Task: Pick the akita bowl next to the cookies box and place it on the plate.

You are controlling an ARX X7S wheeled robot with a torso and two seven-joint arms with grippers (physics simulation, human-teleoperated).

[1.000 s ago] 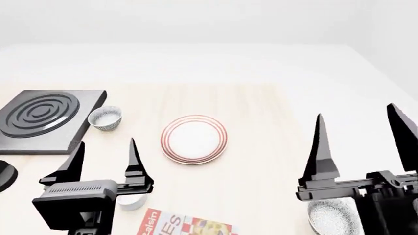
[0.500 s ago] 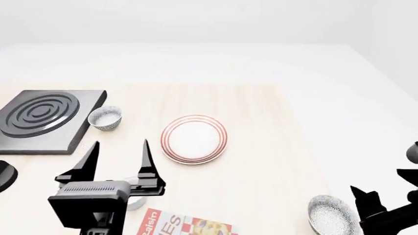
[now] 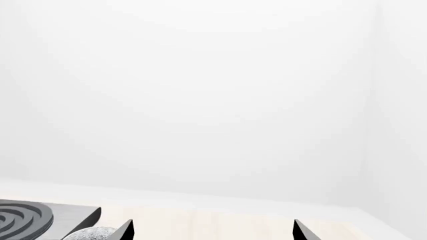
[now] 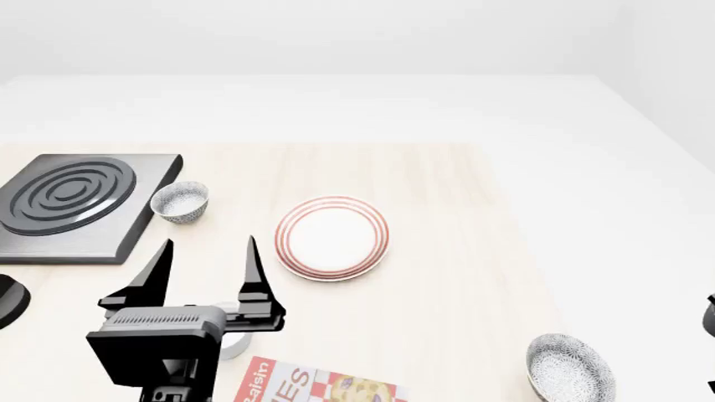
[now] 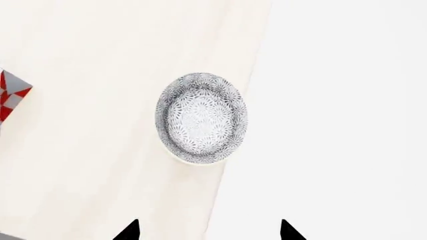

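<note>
The akita bowl (image 4: 570, 367) (image 5: 201, 118), speckled grey and white, sits upright at the table's right edge, to the right of the cookies box (image 4: 318, 385) (image 5: 10, 95). A second speckled bowl (image 4: 181, 202) (image 3: 93, 233) stands by the stove. The red-ringed plate (image 4: 331, 237) lies mid-table with nothing on it. My right gripper (image 5: 209, 232) is open and holds nothing; the akita bowl lies ahead of its tips, apart from them. My left gripper (image 4: 207, 268) (image 3: 213, 232) is open and holds nothing, above the table's front left, left of the cookies box.
A black stove plate (image 4: 67, 205) (image 3: 27, 220) lies at the far left. A small white cup (image 4: 233, 343) is partly hidden behind my left gripper. A dark round object (image 4: 9, 300) shows at the left border. The table's right edge (image 4: 525, 276) drops to white floor.
My right arm has dropped back out of the head view, uncovering the akita bowl. My left gripper has shifted a little right and forward.
</note>
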